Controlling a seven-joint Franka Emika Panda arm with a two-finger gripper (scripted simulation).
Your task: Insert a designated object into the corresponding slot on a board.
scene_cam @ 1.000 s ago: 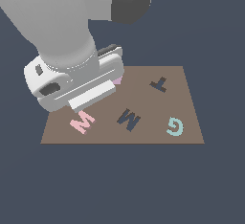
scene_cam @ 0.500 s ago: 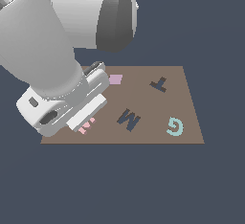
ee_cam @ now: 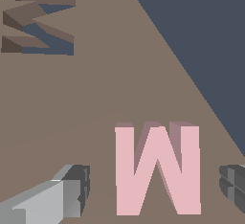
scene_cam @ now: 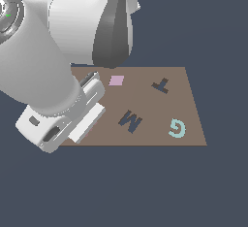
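Fingers [ee_cam: 67,194] of the gripper [ee_cam: 153,187] stand wide apart in the wrist view, one pad on either side of the pink M [ee_cam: 157,168], each with a clear strip of board showing between it and the letter. The jaws are spread and touch nothing. The pink M lies flat on the board [ee_cam: 95,98], between the two pads, close to the board's edge where the dark floor [ee_cam: 201,31] begins. Farther along the brown surface in the same view sits the M-shaped slot [ee_cam: 40,19], a sunken recess with dark blue at its bottom, well apart from the pink letter.

In the exterior view the arm [scene_cam: 53,75] fills the exterior view's left, and its white hand [scene_cam: 63,119] hangs low over the board's near corner on that side, hiding the pink M entirely. Beyond the hand, toward the middle of the board [scene_cam: 155,102], the dark M-shaped slot [scene_cam: 130,121] is open and unfilled. Near the front edge at the exterior view's right lies a pale teal G [scene_cam: 177,127]. Farther back are a dark T-shaped recess [scene_cam: 161,84] and, nearer the arm, a small pale pink square [scene_cam: 116,80].
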